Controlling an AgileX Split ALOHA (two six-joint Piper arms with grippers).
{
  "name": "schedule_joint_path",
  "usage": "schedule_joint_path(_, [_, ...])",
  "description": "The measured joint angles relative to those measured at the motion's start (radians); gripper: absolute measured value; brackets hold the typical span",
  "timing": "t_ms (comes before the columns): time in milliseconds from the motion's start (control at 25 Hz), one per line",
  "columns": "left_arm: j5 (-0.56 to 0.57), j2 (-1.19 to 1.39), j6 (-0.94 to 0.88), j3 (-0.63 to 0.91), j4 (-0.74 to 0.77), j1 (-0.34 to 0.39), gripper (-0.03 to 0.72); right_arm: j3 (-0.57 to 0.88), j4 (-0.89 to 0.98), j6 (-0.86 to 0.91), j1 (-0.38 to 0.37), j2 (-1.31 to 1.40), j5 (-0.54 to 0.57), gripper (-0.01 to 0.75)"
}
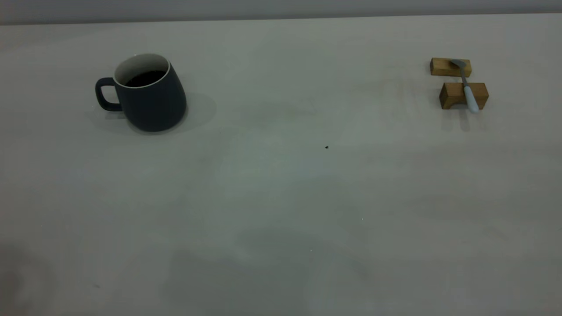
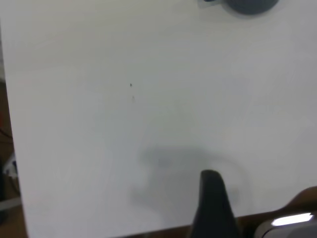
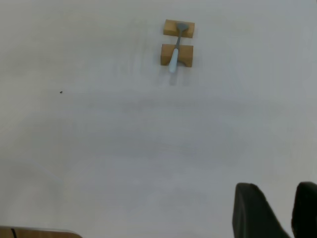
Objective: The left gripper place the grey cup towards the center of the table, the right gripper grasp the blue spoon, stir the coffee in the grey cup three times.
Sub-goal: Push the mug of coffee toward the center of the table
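The grey cup [image 1: 151,98] stands upright at the table's [image 1: 281,210] far left, handle pointing left, with dark coffee [image 1: 145,79] inside. Only its base [image 2: 247,5] shows in the left wrist view, far from my left gripper [image 2: 213,198], which hangs over the table's near edge. The blue spoon [image 1: 466,85] lies across two wooden blocks at the far right, bowl on the farther block. In the right wrist view the spoon [image 3: 174,54] is far off. My right gripper [image 3: 276,191] stands open over bare table with nothing between its fingers. Neither gripper shows in the exterior view.
The farther wooden block [image 1: 450,67] and the nearer notched block [image 1: 463,95] carry the spoon. A tiny black speck [image 1: 326,147] marks the middle of the table. Wide bare tabletop lies between cup and spoon.
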Motion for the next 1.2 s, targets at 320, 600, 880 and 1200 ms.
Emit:
schedule_joint_path(320, [-0.068, 0.483, 0.281, -0.241, -0.002, 0.0, 0.672, 0.0, 0.0, 0.0, 0.0, 0.0, 0.0, 0.24])
schedule_joint_path(600, [-0.126, 0.798, 0.581, -0.4, -0.036, -0.009, 0.67, 0.0, 0.0, 0.0, 0.0, 0.0, 0.0, 0.24])
schedule_joint_path(880, [-0.139, 1.05, 0.834, -0.545, -0.057, -0.021, 0.659, 0.0, 0.0, 0.0, 0.0, 0.0, 0.0, 0.24])
schedule_joint_path(1200, [-0.194, 1.232, 1.0, -0.661, -0.057, -0.021, 0.635, 0.0, 0.0, 0.0, 0.0, 0.0, 0.0, 0.24])
